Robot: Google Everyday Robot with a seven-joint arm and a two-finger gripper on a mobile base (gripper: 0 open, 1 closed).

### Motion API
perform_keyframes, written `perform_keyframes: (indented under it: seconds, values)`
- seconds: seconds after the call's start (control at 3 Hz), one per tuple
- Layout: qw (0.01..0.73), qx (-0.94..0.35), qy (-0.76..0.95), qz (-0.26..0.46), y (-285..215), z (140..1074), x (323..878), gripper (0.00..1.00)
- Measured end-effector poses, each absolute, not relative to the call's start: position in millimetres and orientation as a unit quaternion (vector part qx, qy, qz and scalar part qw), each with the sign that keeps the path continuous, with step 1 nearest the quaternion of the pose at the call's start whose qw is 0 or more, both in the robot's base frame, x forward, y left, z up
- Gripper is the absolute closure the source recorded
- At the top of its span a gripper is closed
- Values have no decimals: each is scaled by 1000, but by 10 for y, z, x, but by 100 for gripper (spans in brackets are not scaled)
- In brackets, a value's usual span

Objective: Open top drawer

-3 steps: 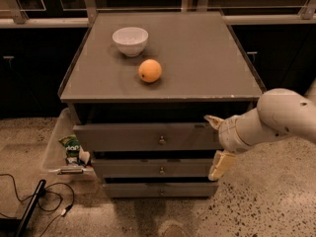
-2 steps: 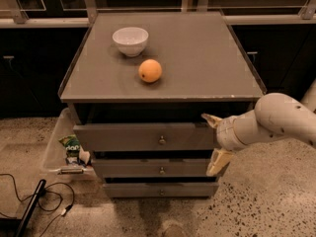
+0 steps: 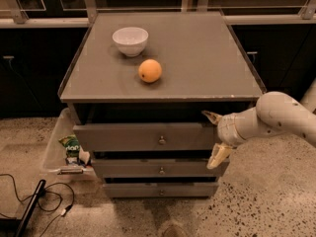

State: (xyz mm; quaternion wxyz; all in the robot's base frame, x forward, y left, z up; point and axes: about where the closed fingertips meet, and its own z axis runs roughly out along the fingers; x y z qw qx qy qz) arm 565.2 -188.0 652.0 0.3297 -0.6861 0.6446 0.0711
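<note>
Gripper [image 3: 216, 137] open at the right end of the top drawer [image 3: 143, 136]

Its two fingers stand apart, one above the other. The upper tip is near the drawer front's top edge and the lower tip just below its bottom edge, so the right end of the panel lies between them; whether they touch it I cannot tell. The drawer runs long from left to right under the cabinet top [image 3: 197, 58], uppermost of three fronts. Its knob [image 3: 161, 140] lies to the gripper's left, apart from it, at about the same height. I judge the coming move turns on that sideways gap, or on a grip at the panel's end, then a pull outward towards the camera
</note>
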Motion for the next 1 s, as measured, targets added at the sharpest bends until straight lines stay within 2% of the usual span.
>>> perform_keyframes:
  seconds: [0.67, 1.0]
  values:
    - [323, -689, 638, 116, -1947, 6466, 5839, 0]
    - [322, -691, 637, 119, -1950, 6484, 5835, 19]
